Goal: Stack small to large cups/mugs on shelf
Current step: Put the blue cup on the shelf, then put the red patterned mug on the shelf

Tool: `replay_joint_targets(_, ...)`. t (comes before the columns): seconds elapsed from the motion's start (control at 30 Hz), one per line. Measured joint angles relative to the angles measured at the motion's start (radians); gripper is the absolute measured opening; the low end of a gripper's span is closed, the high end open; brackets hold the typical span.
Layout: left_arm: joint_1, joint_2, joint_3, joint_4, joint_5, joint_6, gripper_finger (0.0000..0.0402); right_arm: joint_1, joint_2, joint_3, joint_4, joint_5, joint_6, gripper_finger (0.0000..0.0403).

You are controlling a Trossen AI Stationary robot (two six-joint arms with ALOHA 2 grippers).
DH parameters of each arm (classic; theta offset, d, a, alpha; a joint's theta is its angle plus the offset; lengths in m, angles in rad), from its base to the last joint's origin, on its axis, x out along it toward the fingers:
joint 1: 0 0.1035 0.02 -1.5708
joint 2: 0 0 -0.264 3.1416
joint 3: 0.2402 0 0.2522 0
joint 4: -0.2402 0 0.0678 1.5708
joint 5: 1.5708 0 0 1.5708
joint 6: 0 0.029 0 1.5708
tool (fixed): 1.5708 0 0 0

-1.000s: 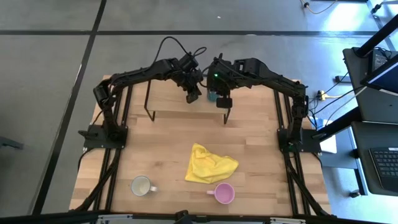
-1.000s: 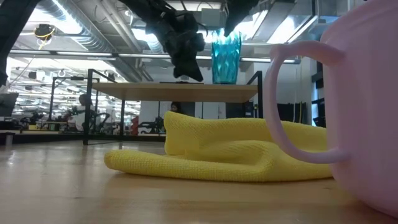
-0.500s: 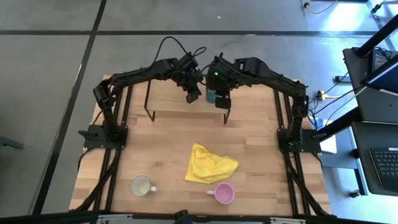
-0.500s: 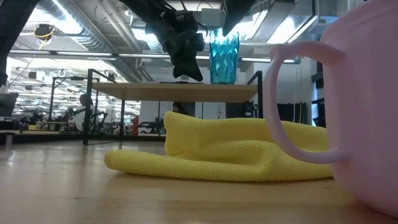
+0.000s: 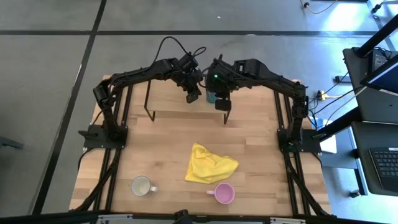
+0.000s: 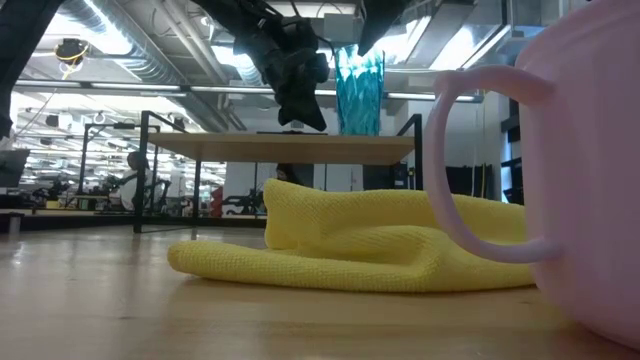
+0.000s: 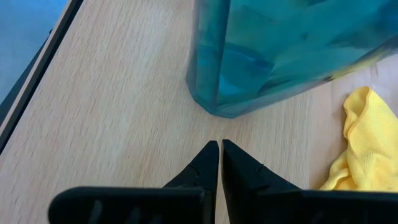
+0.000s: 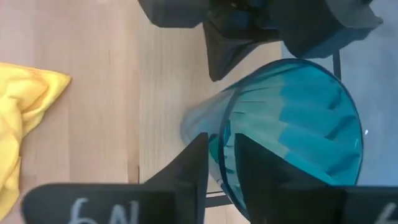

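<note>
From above, my left hand (image 5: pixel 193 96) and my right hand (image 5: pixel 221 102) met over the shelf (image 5: pixel 177 103) at the far end of the worktop (image 5: pixel 261 162), with the teal tumbler (image 5: pixel 211 96) between them. Nearer the front lay the yellow cloth (image 5: pixel 210 165), the white mug (image 5: pixel 142 185) and the pink mug (image 5: pixel 224 193).

At worktop height, the tumbler (image 6: pixel 359 90) stood upright on the shelf (image 6: pixel 290 148), my left hand (image 6: pixel 300 110) just beside it.

Past my left wrist, my fingers (image 7: pixel 205 165) were pressed together, their tips just short of the tumbler's base.

Past my right wrist, my fingers (image 8: pixel 196 158) straddled the tumbler's (image 8: pixel 298 124) wall; I could not tell whether they pinched it.
</note>
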State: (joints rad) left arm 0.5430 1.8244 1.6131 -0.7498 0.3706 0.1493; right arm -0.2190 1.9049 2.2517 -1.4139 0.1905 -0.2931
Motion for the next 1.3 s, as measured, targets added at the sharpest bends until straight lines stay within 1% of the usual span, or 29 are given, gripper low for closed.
replay_joint_targets(0.13,0.001,0.0,0.0,0.0,0.0,0.0,0.0014,0.0,0.0,0.0,0.0,0.006,0.001,0.0117)
replay_joint_targets(0.23,0.003,0.0,0.0,0.0,0.0,0.0,0.0014,0.0,0.0,0.0,0.0,0.041,-0.001,0.0141)
replay_joint_targets(0.37,0.009,0.0,0.0,0.0,0.0,0.002,0.0014,0.0,0.0,0.024,-0.006,0.044,0.0,0.0161)
replay_joint_targets(0.53,0.015,0.0,0.0,0.0,0.0,0.001,0.0014,0.001,-0.001,0.106,-0.017,0.044,0.024,0.0167)
replay_joint_targets(0.7,0.015,0.0,0.0,0.001,0.012,0.002,0.0014,0.01,-0.053,0.104,-0.006,0.047,0.041,0.0166)
replay_joint_targets(0.8,0.015,0.0,0.0,0.001,0.017,0.001,0.0014,0.012,-0.088,0.105,0.015,0.03,0.054,0.0168)
replay_joint_targets(0.83,0.013,0.0,0.0,0.0,0.026,0.0,0.0014,0.013,-0.102,0.104,0.03,0.019,0.054,0.0169)
replay_joint_targets(0.87,0.013,-0.001,0.0,0.0,0.056,-0.01,0.0014,0.014,-0.116,0.103,0.048,0.004,0.054,0.0169)
replay_joint_targets(0.93,0.012,-0.013,-0.003,0.002,0.169,-0.046,0.0014,0.015,-0.149,0.104,0.102,-0.039,0.058,0.0169)
replay_joint_targets(0.97,0.004,-0.027,-0.003,0.012,0.224,-0.068,0.0014,0.016,-0.166,0.104,0.132,-0.062,0.065,0.017)
replay_joint_targets(1.0,-0.006,-0.048,-0.002,0.014,0.248,-0.08,0.0014,0.019,-0.186,0.104,0.165,-0.079,0.074,0.017)
replay_joint_targets(1.03,-0.02,-0.077,-0.003,0.007,0.241,-0.084,0.0014,0.021,-0.205,0.104,0.193,-0.089,0.075,0.017)
replay_joint_targets(1.1,-0.05,-0.145,-0.002,-0.01,0.178,-0.083,0.0014,0.029,-0.242,0.104,0.231,-0.092,0.073,0.017)
replay_joint_targets(1.17,-0.065,-0.227,-0.002,-0.048,0.138,-0.081,0.0014,0.03,-0.282,0.104,0.238,-0.083,0.072,0.017)
replay_joint_targets(1.3,-0.097,-0.434,-0.016,-0.1,0.065,-0.122,0.0014,0.028,-0.364,0.103,0.162,-0.009,0.118,0.017)
